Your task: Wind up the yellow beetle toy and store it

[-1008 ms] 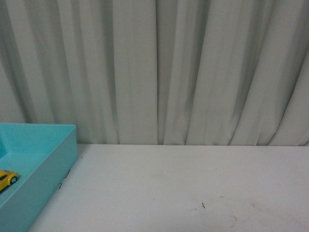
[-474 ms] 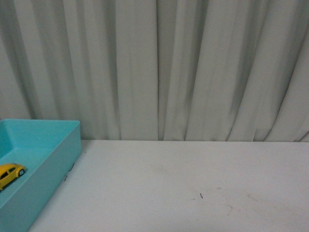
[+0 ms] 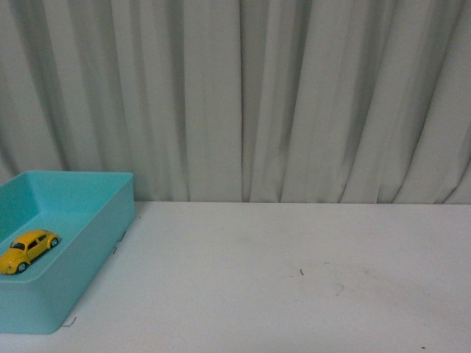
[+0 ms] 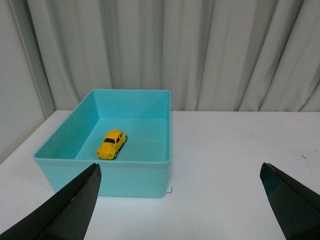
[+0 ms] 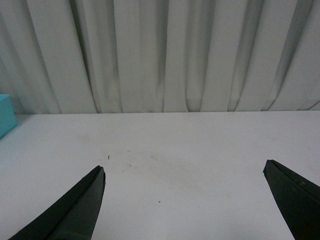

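The yellow beetle toy sits on its wheels inside a turquoise box at the left of the white table. In the left wrist view the toy rests on the floor of the box. My left gripper is open and empty, held back from the box's near wall, with the toy beyond it. My right gripper is open and empty over bare table; only a corner of the box shows at that view's edge. Neither arm shows in the front view.
A pale pleated curtain hangs close behind the table's back edge. The white tabletop carries faint scuffs and a small dark speck. A wall panel stands beside the box in the left wrist view.
The front view has shifted: the box and the toy now show further right and higher, and more of the box is in view. The toy keeps its place inside the box.
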`<state>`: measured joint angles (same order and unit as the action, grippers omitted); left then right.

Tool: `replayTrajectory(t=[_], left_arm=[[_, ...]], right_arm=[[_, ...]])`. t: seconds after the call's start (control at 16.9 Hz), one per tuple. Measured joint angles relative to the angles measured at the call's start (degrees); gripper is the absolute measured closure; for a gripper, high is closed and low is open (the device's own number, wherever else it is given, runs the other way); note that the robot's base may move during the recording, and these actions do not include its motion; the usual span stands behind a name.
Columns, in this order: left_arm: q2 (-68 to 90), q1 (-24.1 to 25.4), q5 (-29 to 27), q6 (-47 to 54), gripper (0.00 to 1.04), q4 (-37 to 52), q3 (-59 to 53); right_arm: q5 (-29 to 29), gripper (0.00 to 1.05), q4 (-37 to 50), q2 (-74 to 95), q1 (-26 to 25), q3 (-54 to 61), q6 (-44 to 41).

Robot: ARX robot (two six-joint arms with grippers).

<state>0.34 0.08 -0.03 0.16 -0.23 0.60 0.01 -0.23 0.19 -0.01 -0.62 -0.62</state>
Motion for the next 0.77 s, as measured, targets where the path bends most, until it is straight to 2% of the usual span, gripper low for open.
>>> replayTrajectory(t=[0.77], left_arm=[[0.00,0.00,0.00,0.00,0.07,0.04,0.00]], right_arm=[[0.00,0.07,0.00,0.00,0.00,0.00,0.00]])
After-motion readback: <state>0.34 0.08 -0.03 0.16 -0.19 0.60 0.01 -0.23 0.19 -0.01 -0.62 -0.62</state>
